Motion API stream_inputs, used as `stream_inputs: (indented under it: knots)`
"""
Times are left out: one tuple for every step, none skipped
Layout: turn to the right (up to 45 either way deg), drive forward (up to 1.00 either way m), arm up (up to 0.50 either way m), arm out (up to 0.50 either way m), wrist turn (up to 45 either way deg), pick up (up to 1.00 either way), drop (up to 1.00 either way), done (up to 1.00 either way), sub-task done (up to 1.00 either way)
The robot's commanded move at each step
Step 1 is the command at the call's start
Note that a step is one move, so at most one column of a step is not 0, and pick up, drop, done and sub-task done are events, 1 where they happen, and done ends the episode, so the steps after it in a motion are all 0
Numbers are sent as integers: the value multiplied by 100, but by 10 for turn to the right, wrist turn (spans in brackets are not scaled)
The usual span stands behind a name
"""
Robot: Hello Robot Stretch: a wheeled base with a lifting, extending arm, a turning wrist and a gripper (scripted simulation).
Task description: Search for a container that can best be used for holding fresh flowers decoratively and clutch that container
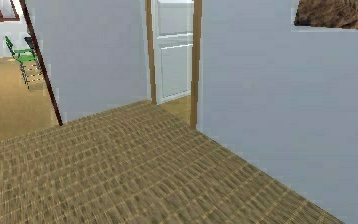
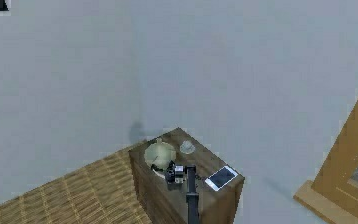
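A small brown wooden side table (image 2: 152,185) stands in a corner of pale grey walls in the arm side view. A pale, rounded beige-green object (image 2: 159,154) sits on its top; its shape is too small to name. My arm rises from the bottom edge to the table top, and my gripper (image 2: 173,176) is right by that rounded object. I cannot tell whether the gripper holds anything.
A small grey dish-like thing (image 2: 187,147) and a flat white phone-like slab (image 2: 221,178) also lie on the table. A wooden window frame (image 2: 337,170) is at the arm side view's right. Ahead are woven floor (image 1: 127,170), a white door (image 1: 175,50), and a green chair (image 1: 23,55).
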Motion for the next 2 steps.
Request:
stream_inputs:
  knots:
    - [0,0,10,0,0,0,0,0,0]
    - [0,0,0,0,0,0,0,100,0]
